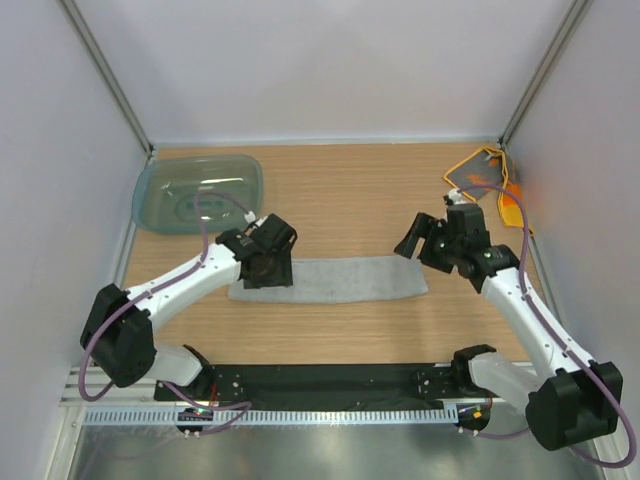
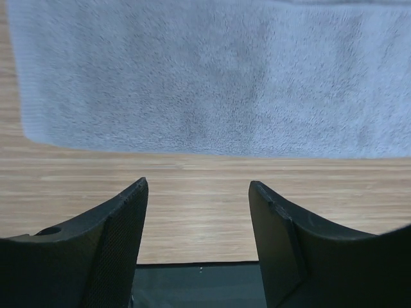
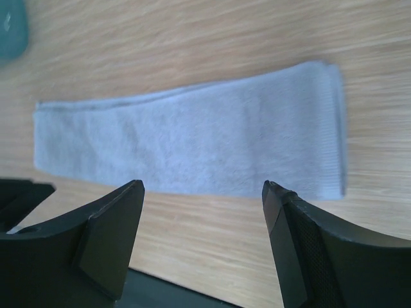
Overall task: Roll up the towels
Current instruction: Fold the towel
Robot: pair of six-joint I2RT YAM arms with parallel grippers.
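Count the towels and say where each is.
2. The light grey cloth towel, a long flat strip, lies mid-table; the bright orange towel with a grey face lies bunched in the far right corner.

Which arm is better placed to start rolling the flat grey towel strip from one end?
Probably the left. The left tool, open, hangs close by the grey towel at its left end, cloth filling the upper half of its wrist view. The right tool, also open, stands farther off, seeing the whole strip.

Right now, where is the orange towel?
In the top view, the orange towel lies bunched in the far right corner of the table, just beyond the right gripper.
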